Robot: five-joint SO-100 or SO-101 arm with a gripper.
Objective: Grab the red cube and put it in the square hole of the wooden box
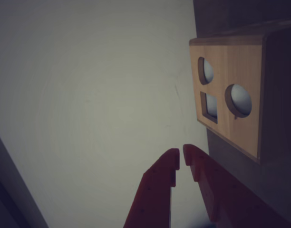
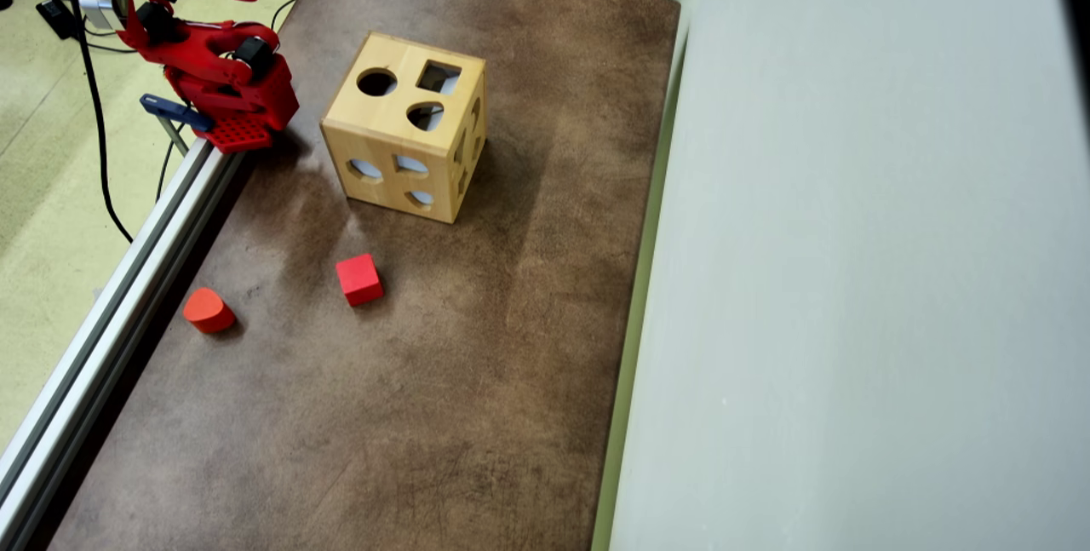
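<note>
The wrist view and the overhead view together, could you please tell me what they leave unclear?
- Red cube: outside the wrist view's frame; only the overhead view shows it.
- Hand: its fingertips are not clear in the overhead view, where the arm runs off the top left corner.
- Wooden box: cut off by the wrist view's right edge; its holes show only pale grey there.

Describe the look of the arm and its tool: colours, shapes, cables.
The arm is bright red plastic with black motor blocks at the joints and a red base with a gridded edge at the table rim. Black cables trail from it across the floor. In the wrist view the tool shows two flat red fingers tapering to blunt tips, one with a stepped notch.
</note>
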